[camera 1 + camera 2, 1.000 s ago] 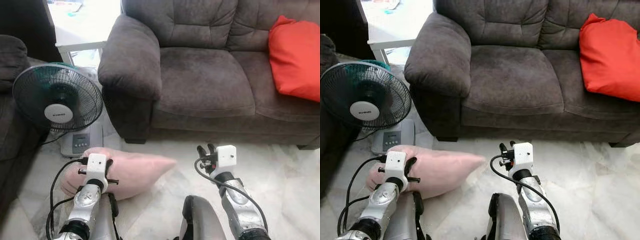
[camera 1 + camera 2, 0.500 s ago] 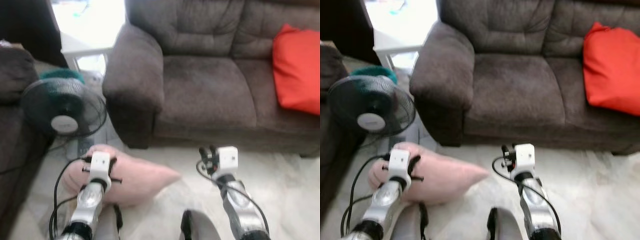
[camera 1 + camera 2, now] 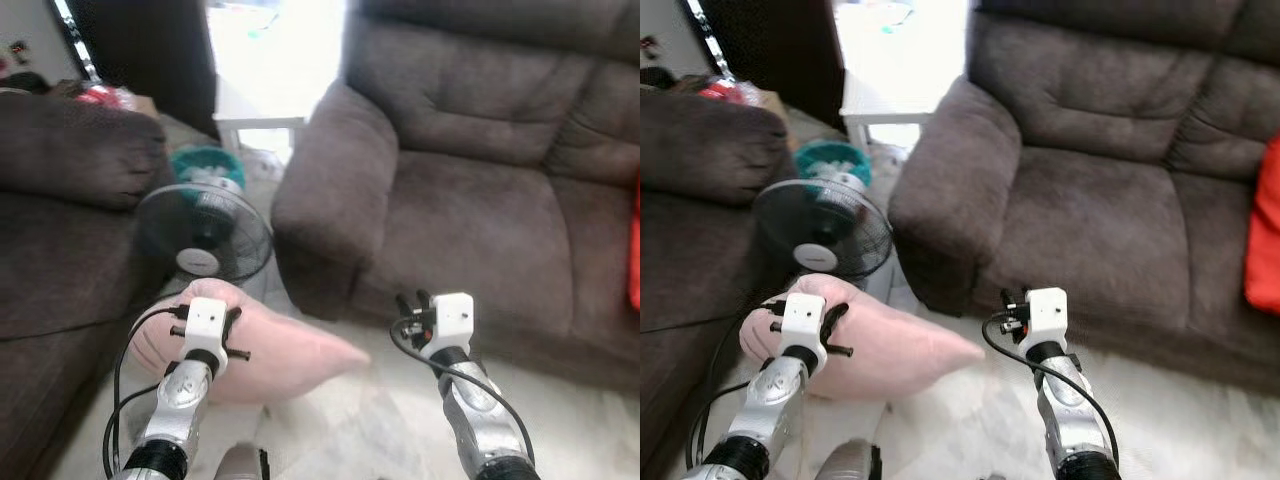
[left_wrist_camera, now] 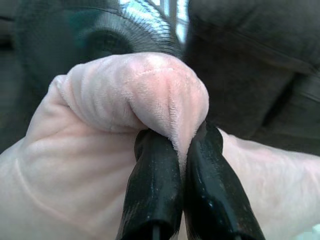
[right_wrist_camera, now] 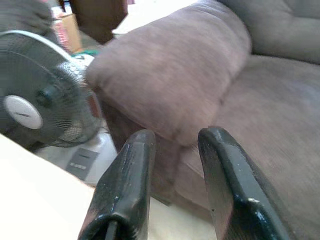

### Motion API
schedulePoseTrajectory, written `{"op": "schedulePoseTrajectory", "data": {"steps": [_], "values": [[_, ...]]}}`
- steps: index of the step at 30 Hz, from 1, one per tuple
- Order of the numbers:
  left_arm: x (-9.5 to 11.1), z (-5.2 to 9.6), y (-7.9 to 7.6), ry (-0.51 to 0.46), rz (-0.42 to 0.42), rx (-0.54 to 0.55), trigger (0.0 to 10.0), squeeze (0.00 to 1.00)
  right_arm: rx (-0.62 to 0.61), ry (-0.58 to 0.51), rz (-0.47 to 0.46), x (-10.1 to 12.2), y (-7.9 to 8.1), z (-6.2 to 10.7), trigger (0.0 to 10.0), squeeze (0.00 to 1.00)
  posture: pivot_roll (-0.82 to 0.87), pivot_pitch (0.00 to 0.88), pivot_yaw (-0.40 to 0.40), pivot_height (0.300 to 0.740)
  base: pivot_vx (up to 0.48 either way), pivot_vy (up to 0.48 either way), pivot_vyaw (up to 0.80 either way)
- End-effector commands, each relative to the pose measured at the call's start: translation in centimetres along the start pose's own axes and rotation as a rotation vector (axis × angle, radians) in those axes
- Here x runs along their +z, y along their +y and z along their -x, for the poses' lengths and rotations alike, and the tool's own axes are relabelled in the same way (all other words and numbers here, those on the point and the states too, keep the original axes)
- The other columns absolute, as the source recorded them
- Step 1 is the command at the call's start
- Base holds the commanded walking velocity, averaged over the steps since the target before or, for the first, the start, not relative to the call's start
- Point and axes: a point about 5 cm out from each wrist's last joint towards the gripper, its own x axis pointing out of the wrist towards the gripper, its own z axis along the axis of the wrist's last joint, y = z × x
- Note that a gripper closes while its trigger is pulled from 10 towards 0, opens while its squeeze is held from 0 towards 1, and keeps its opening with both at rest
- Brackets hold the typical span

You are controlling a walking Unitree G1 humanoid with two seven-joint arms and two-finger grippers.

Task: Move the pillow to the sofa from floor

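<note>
Your view swung left since a second ago; pillow (image 3: 262, 347) lifted higher beside fan (image 3: 205, 232), before sofa (image 3: 470, 210). Left gripper (image 4: 181, 150) jaws clamped on its fold; right gripper (image 5: 175, 145) jaws apart, empty.

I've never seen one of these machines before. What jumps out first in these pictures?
The pale pink pillow low on the left catches the eye first, a fold of it pinched in the left claw. Behind it stands a black fan, between a dark armchair and the big grey sofa. The right claw hangs open and empty before the sofa's arm.
</note>
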Motion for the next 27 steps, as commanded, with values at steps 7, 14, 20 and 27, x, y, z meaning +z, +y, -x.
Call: {"op": "schedulePoseTrajectory", "data": {"steps": [7, 14, 20, 27], "values": [[1.22, -0.21, -0.34, -0.059, -0.013, -0.017, 10.0, 0.00, -0.009, 0.023, 0.003, -0.57, -0.21, 0.16, 10.0, 0.00, 0.11, 0.059, -0.084, 0.740, -0.080, 0.000, 0.00], [1.19, -0.20, -0.59, -0.056, -0.018, -0.031, 10.0, 0.00, -0.013, 0.025, 0.003, -0.59, -0.25, 0.11, 10.0, 0.00, 0.11, 0.058, -0.083, 0.740, 0.000, 0.000, 0.00], [1.48, -0.26, -0.66, -0.064, -0.018, -0.043, 10.0, 0.00, -0.023, 0.037, 0.009, -0.77, -0.50, 0.12, 10.0, 0.00, 0.11, 0.058, -0.083, 0.740, 0.000, 0.000, 0.00], [1.86, -0.42, -0.62, -0.072, -0.023, -0.061, 10.0, 0.00, 0.014, 0.089, 0.029, -1.34, -0.09, -0.01, 10.0, 0.00, 0.11, 0.058, -0.083, 0.740, 0.000, 0.000, 0.00]]}}
